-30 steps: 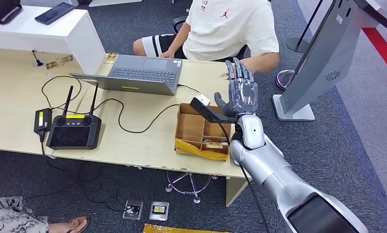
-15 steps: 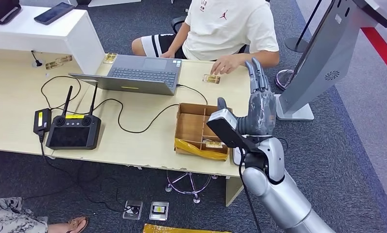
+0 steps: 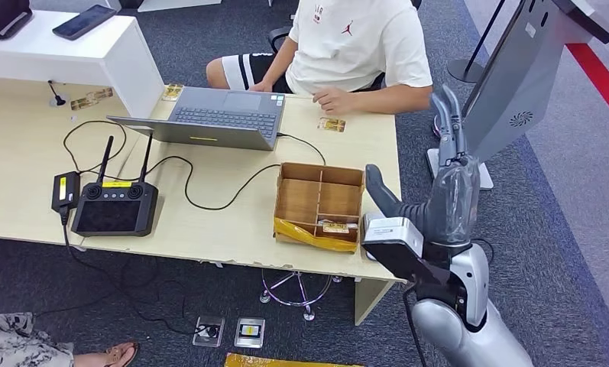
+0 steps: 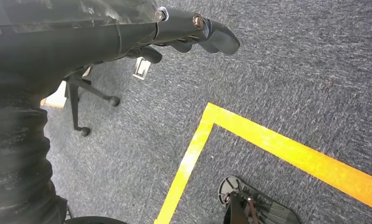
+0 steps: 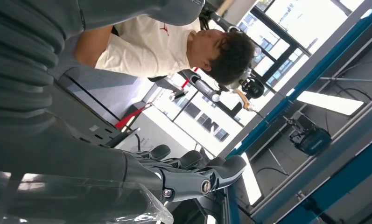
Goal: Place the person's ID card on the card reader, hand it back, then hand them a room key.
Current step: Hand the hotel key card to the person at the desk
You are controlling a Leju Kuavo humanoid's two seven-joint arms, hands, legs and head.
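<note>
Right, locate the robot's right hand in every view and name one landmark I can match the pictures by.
Head view: right hand at right of centre, past the table's right end, fingers pointing up before the grey kiosk.
Right wrist view: right hand along the lower edge, fingers spread, holding nothing.
Left wrist view: left hand over carpet and yellow floor tape.
Shared landmark: the person's white shirt.

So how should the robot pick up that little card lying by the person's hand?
The card lies flat on the table, so probably pinch its thin edges, the right hand coming from above on its bare near side, away from the person's hand.
</note>
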